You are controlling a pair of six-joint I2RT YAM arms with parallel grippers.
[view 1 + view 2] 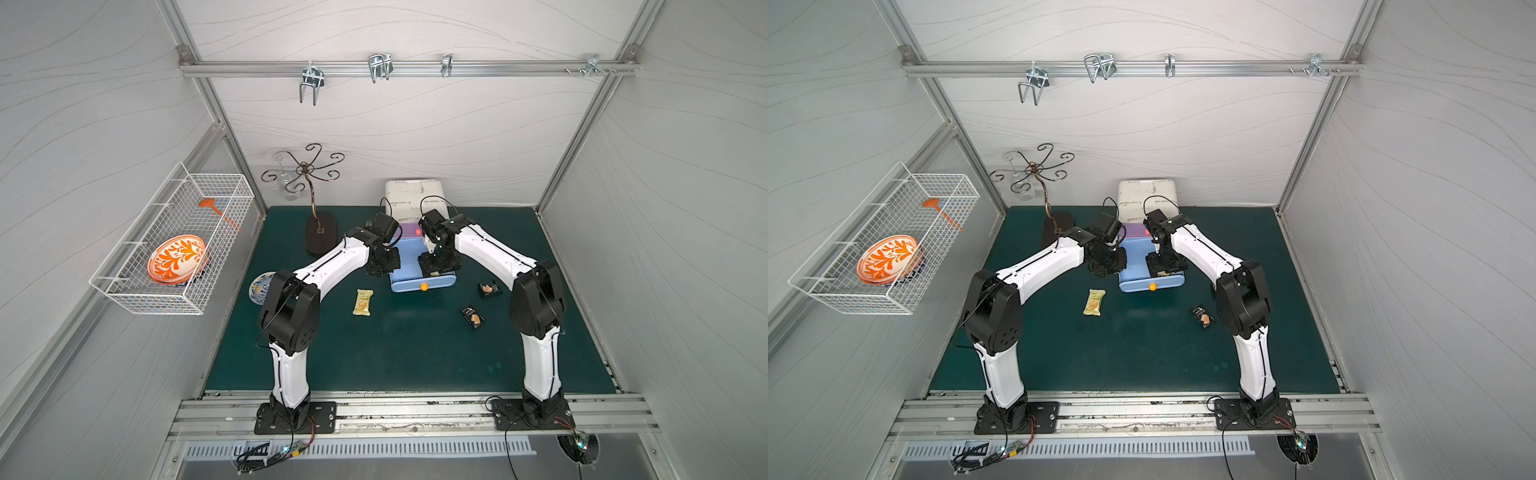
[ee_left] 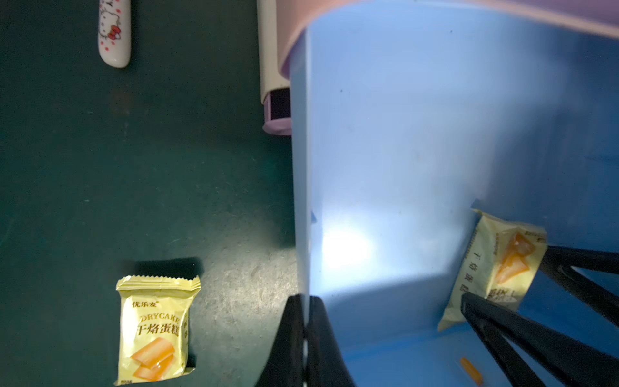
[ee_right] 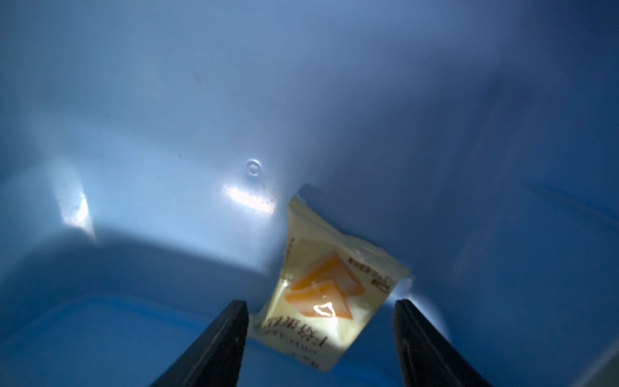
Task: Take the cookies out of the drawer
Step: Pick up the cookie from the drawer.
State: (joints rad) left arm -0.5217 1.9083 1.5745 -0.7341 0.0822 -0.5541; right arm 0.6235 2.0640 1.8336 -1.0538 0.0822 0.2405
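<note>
Two robot arms work at an open blue drawer (image 1: 407,285) that juts from a white cabinet (image 1: 413,195) at the middle of the green tabletop's (image 1: 395,353) far edge.

The left pincer (image 2: 303,301) is clamped tight on the drawer's left side wall, one finger inside and one outside. The right pincer (image 3: 320,301) is down inside the drawer, fingers spread wide on either side of a pale yellow cookie packet (image 3: 321,284) that leans tilted against the drawer's wall. Whether the fingers touch it cannot be told. On the tabletop, a second pale yellow packet (image 1: 363,302) lies flat just left of the drawer's front. A black packet (image 1: 489,289) lies right of the drawer beside the right arm, and the other black packet (image 1: 472,317) lies just nearer the near edge. A patterned plate (image 1: 258,286) sits partly under the left arm.
</note>
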